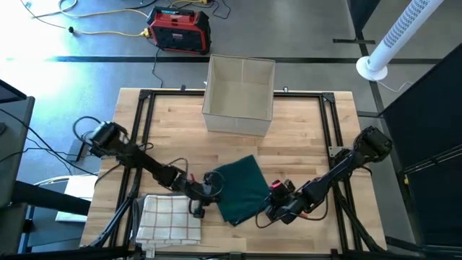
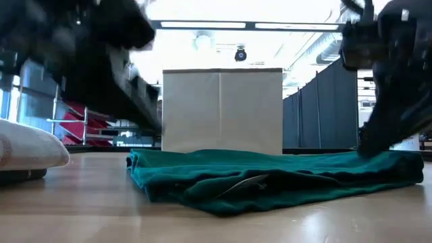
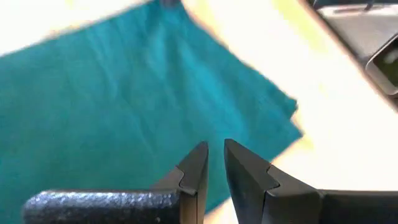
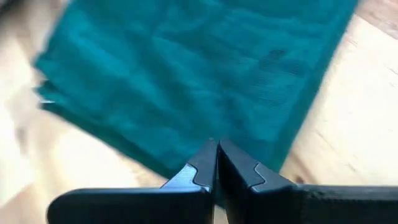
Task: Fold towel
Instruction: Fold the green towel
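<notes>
A dark green towel lies folded on the wooden table, its layers stacked flat. My left gripper hangs just above the towel's left side. In the left wrist view its fingers stand a narrow gap apart with nothing between them, over the towel. My right gripper is shut at the towel's near right edge, with the towel spread out ahead of it. My right gripper comes down at a slant from the table's right side, and its shut fingertips meet the top of the towel's right end near the edge. I cannot tell whether any cloth is caught between them. The towel lies flat on the table.
A beige fabric box stands at the table's far middle, behind the towel. A white checked towel lies folded at the near left. Black frame rails run along the table's sides.
</notes>
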Robot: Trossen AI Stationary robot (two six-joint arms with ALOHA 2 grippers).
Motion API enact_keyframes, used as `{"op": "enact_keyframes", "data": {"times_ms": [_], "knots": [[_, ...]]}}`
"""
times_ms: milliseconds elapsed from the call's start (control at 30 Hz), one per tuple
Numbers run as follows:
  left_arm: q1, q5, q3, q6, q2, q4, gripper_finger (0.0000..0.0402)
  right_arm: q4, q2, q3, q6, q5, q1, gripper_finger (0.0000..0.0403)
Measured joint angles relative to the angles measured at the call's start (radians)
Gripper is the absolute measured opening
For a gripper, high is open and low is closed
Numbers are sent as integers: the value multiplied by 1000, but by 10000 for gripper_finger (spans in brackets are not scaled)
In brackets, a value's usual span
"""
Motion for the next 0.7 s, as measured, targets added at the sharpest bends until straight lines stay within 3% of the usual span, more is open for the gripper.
{"op": "enact_keyframes", "data": {"times_ms": [167, 233, 433, 700], "knots": [[30, -220, 1, 92, -128, -229, 46, 2, 0, 55, -76, 3, 8, 0], [60, -248, 0, 94, -130, -305, 46, 3, 1, 60, -94, 5, 10, 0], [121, -173, 0, 37, -68, -329, 46, 2, 2, 57, -61, 11, 10, 0], [131, -150, 4, -34, 83, -306, 46, -112, 51, 57, 23, -21, 8, 0]]}}
